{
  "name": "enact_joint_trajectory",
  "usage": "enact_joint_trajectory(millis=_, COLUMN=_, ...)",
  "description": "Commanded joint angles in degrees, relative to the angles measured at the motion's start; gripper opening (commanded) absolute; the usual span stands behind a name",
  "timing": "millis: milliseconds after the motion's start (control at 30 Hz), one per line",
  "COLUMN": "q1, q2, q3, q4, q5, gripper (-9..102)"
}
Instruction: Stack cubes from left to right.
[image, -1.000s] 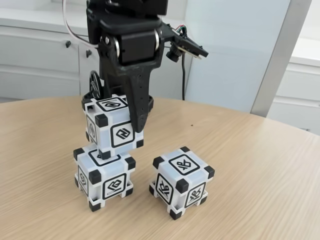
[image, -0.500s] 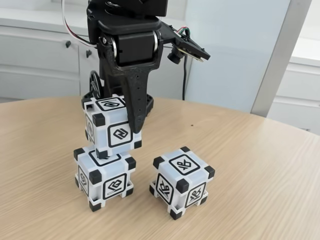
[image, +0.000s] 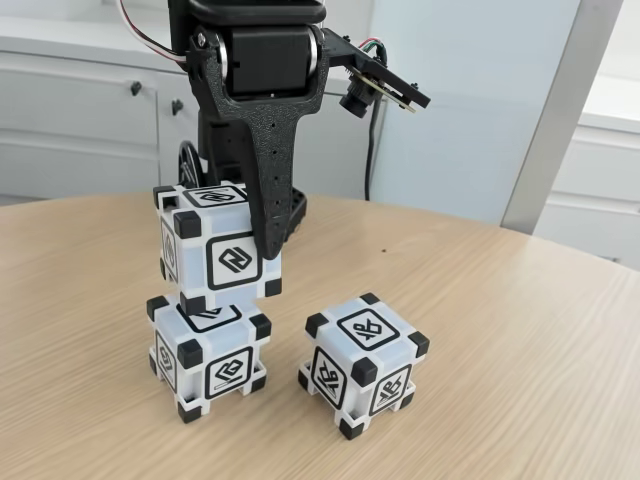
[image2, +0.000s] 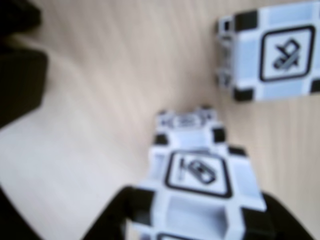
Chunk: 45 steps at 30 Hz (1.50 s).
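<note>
The black claw (image: 222, 262) points straight down and pinches a white cube with black corner blocks (image: 218, 252), one finger (image: 268, 215) pressed down its front right edge. Directly under the claw a second cube (image: 208, 356) sits on the pale wooden table (image: 500, 350); the held cube is right over its top, touching or just clear, I cannot tell which. A third cube (image: 363, 364) stands near, to the claw's right in the fixed view. The blurred wrist view shows the gripped cube (image2: 197, 192) at the bottom and another (image2: 272, 50) at upper right.

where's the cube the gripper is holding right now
In the fixed view the held cube sits left of centre, on or just above the bottom cube, left of the lone cube.
</note>
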Motion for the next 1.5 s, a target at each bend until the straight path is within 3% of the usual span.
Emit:
enact_joint_trajectory(millis=0, q1=0.79, q2=0.18, q3=-2.02, q4=-0.09, q5=1.05, gripper=0)
enact_joint_trajectory(millis=1467, q1=1.05, q2=-4.04, q3=-2.02, q4=-0.26, q5=8.0, gripper=0)
